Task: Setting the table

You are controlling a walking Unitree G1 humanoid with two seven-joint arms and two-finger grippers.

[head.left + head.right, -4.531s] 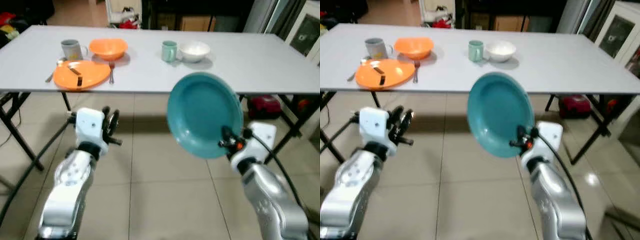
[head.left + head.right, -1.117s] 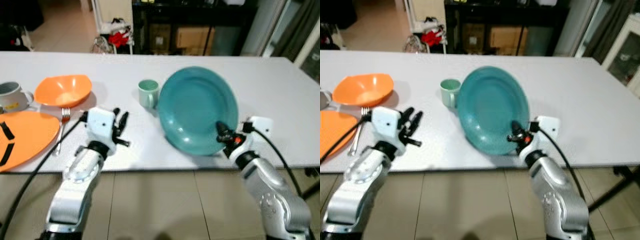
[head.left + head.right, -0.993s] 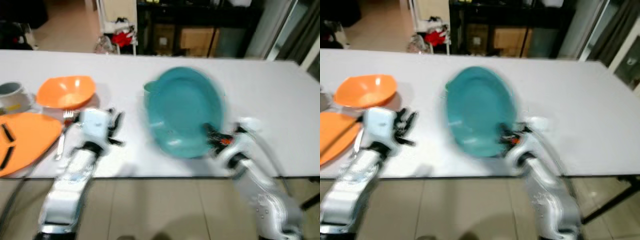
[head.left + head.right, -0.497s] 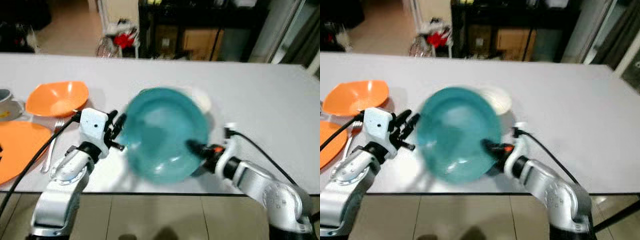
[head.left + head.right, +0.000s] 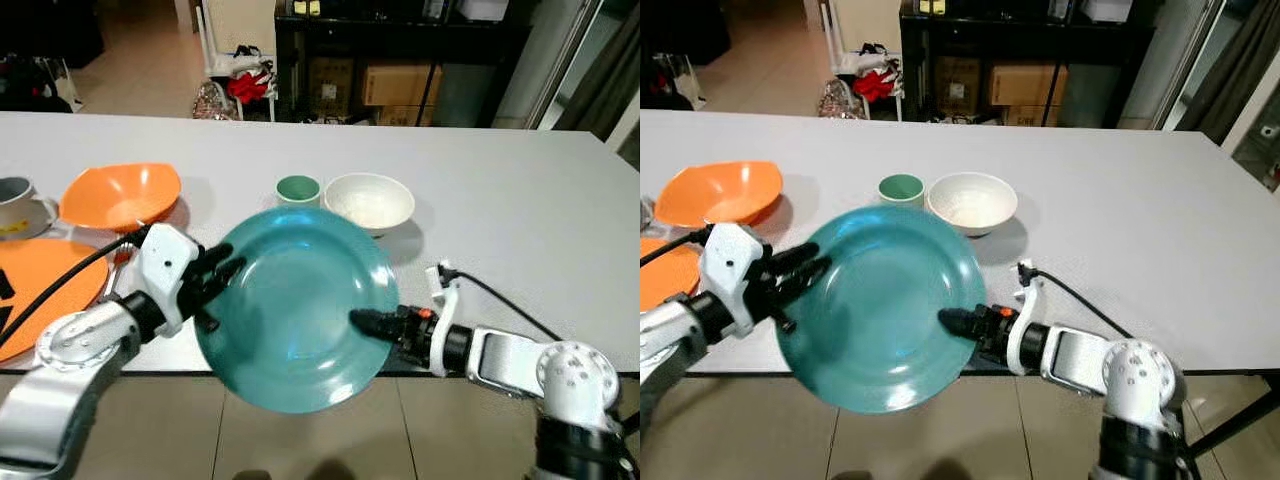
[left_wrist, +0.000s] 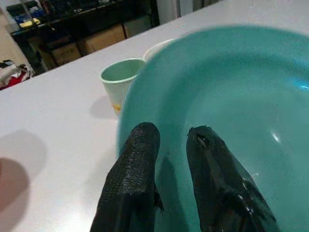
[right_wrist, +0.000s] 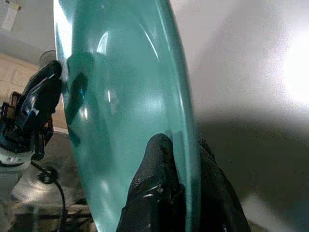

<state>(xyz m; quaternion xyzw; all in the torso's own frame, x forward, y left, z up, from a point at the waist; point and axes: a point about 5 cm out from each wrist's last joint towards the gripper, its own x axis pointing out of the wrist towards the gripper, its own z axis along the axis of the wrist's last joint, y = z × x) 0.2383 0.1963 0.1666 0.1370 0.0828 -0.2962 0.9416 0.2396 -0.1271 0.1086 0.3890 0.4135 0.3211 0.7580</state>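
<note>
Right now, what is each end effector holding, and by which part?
Right end effector pinches the round teal plate by its near-right rim. Left end effector is at the plate's left rim, holding nothing.

You have a long white rectangular table (image 5: 520, 190) in front of you. On it near centre, at about 12 o'clock, stand a small pale-green cup (image 5: 297, 189) and a round white bowl (image 5: 369, 201) just beside it at its 3 o'clock. Toward 9 o'clock sit an orange plastic bowl (image 5: 120, 195), a flat orange plate (image 5: 40, 290) and a grey mug (image 5: 20, 205), with a metal fork (image 5: 122, 258) by the plate.
</note>
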